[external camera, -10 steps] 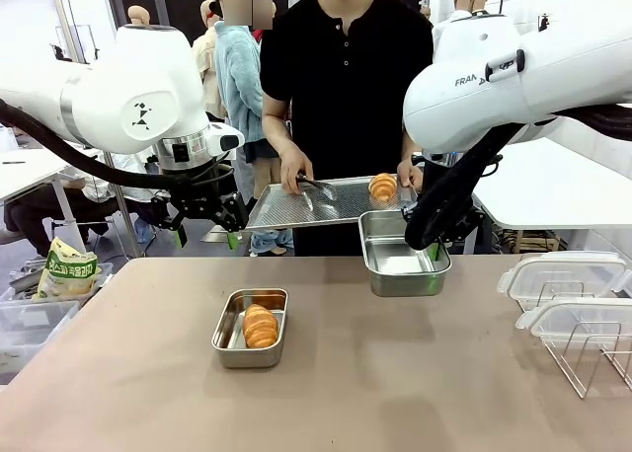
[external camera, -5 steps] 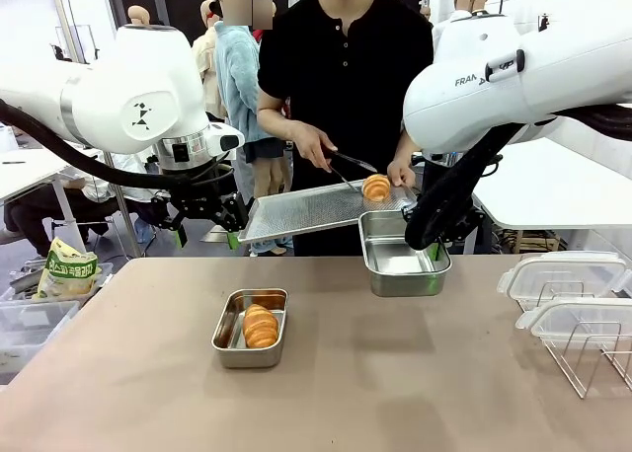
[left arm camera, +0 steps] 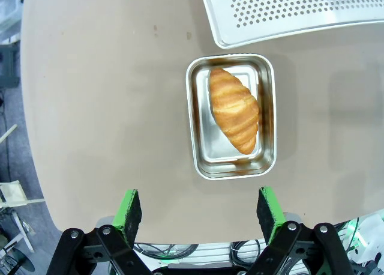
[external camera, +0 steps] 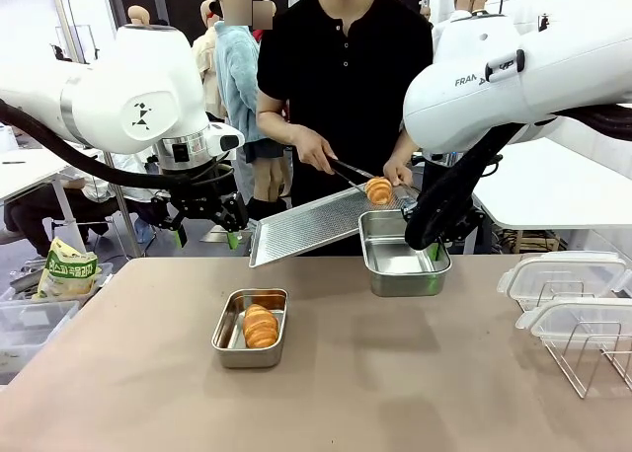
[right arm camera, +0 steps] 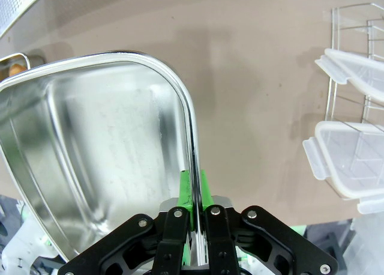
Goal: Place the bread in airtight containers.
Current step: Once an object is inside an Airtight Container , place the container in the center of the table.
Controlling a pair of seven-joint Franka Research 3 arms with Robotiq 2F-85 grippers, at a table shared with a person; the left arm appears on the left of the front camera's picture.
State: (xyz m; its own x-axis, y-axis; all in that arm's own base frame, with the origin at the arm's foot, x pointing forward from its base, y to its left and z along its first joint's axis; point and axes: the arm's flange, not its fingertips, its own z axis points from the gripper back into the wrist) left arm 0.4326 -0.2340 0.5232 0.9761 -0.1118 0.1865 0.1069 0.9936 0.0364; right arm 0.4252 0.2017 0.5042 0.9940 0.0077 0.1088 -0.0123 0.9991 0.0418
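Pinched at its rim by the closed right gripper (right arm camera: 193, 185), empty container (external camera: 403, 255) raised beneath the tilted perforated tray (external camera: 306, 225), presumably to catch the second croissant (external camera: 379, 189) gripped in the person's tongs (external camera: 348, 169). First croissant (left arm camera: 234, 110) lying inside the other container (left arm camera: 197, 143) on the table (external camera: 395, 373). Left gripper (left arm camera: 198, 206) spread apart, hovering idle above it.

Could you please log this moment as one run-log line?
left gripper: open, above container holding croissant | right gripper: shut on empty container, raised | person's tongs: at second croissant, tray tilted
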